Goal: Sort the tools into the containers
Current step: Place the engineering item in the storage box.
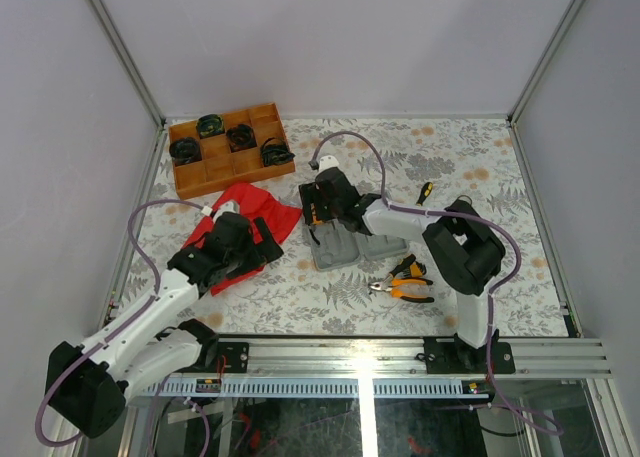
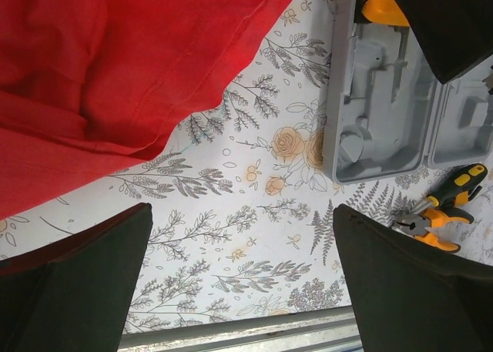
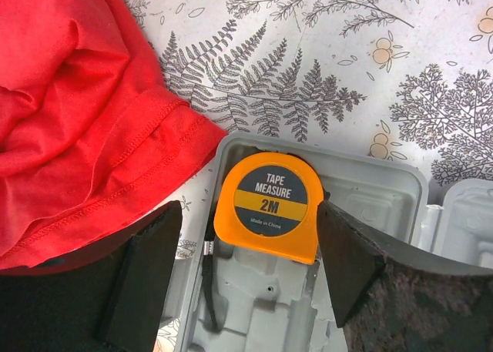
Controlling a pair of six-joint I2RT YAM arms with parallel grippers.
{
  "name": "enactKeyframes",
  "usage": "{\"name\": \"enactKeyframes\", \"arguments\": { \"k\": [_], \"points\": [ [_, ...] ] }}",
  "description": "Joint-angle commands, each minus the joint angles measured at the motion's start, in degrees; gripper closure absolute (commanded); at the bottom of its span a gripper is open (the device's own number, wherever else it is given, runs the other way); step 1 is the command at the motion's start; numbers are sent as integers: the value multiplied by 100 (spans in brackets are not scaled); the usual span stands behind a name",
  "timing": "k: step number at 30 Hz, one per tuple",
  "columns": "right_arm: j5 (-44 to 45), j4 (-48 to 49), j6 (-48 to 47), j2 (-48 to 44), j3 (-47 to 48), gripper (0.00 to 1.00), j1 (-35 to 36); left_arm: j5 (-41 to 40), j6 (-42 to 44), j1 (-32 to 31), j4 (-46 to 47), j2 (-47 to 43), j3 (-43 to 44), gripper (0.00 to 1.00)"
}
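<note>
The grey tool case (image 1: 340, 247) lies open in the middle of the table. An orange tape measure (image 3: 269, 206) sits in the case's (image 3: 269, 306) top corner recess. My right gripper (image 3: 248, 222) hangs over it, open; the left finger (image 3: 146, 275) stands well clear of the tape and the right finger (image 3: 347, 267) is at its edge. Orange-and-black pliers (image 1: 405, 289) and a black-yellow screwdriver (image 1: 408, 268) lie right of the case, and another screwdriver (image 1: 424, 191) lies behind it. My left gripper (image 2: 243, 267) is open over bare tablecloth, with nothing between its fingers.
A red cloth (image 1: 262, 209) lies crumpled left of the case. A brown wooden tray (image 1: 230, 149) with black coiled bundles stands at the back left. The metal rail (image 1: 400, 355) runs along the near table edge.
</note>
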Motion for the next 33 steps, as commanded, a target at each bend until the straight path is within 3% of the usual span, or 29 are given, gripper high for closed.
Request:
{"name": "enactKeyframes", "arguments": {
  "k": [1,6,12,21,26,33],
  "points": [
    [-177,299,11,-365,-56,22,-103,138,-39,24,421,79,-69,0],
    [-79,237,-75,-423,-87,23,-123,181,-31,29,575,185,-111,1],
    [-43,67,-332,-548,-201,39,-155,429,-31,25,1282,549,-133,9],
    [-370,229,-391,-1092,-836,40,-476,986,-118,-86,2863,1475,-230,14],
    [-483,379,-357,-1466,-1295,41,-676,432,-175,-686,2863,2146,79,18],
    [-460,429,-386,-1975,-1651,43,-807,-99,-508,-1186,2731,2890,227,33]
  ]
}}
